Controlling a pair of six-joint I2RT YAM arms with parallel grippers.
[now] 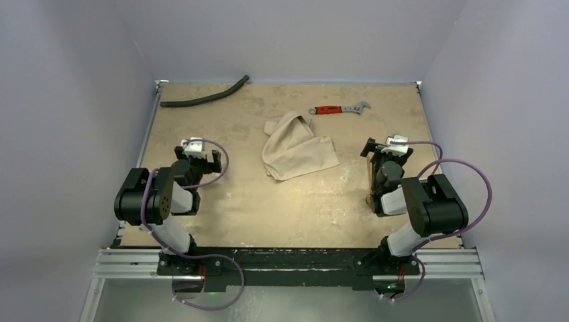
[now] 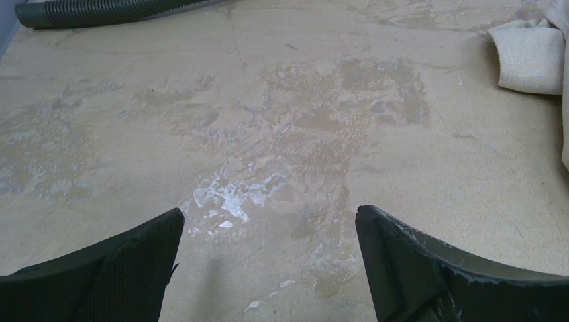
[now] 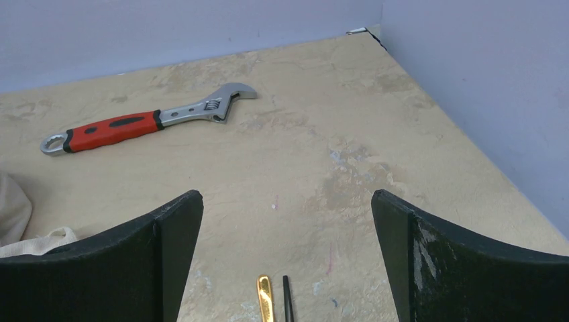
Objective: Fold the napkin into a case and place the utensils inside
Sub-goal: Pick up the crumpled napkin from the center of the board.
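Note:
The napkin lies crumpled and loosely bunched in the middle of the table; its edge shows in the left wrist view and the right wrist view. The tip of a gold utensil handle lies flat on the table beside a thin dark one, just beneath my right gripper; the rest of the utensils are hidden under that arm. My right gripper is open and holds nothing, to the right of the napkin. My left gripper stands open over bare table, left of the napkin.
A red-handled silver wrench lies behind the napkin near the back edge. A curved black hose rests at the back left. Pale walls enclose the table on three sides.

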